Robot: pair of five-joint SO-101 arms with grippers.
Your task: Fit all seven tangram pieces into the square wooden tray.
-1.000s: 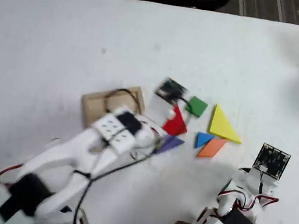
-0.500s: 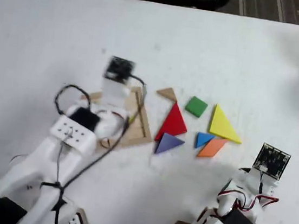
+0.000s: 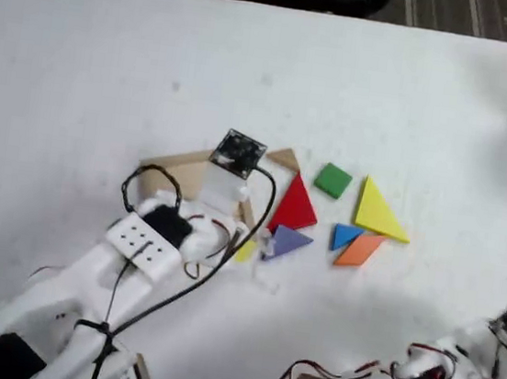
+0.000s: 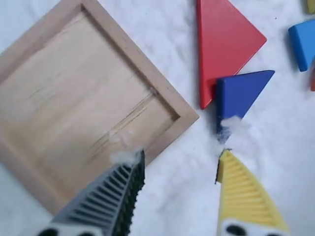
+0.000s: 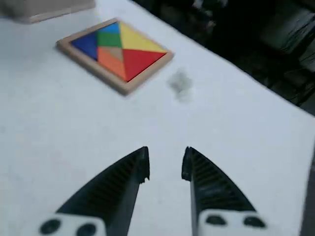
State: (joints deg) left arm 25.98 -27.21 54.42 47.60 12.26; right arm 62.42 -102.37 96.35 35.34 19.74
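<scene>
Seven flat coloured tangram pieces (image 3: 333, 180) on the white surface (image 3: 112, 61) beside one square wooden tray (image 4: 78, 98) — left fingers (image 4: 113, 196) spread, right fingers (image 5: 118, 187) spread too.

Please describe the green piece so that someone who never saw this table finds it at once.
Start at the wooden tray and look to its right in the high view, past the red triangle. The green piece lies between the tan triangle and the yellow triangle. It alone is green and square.
</scene>
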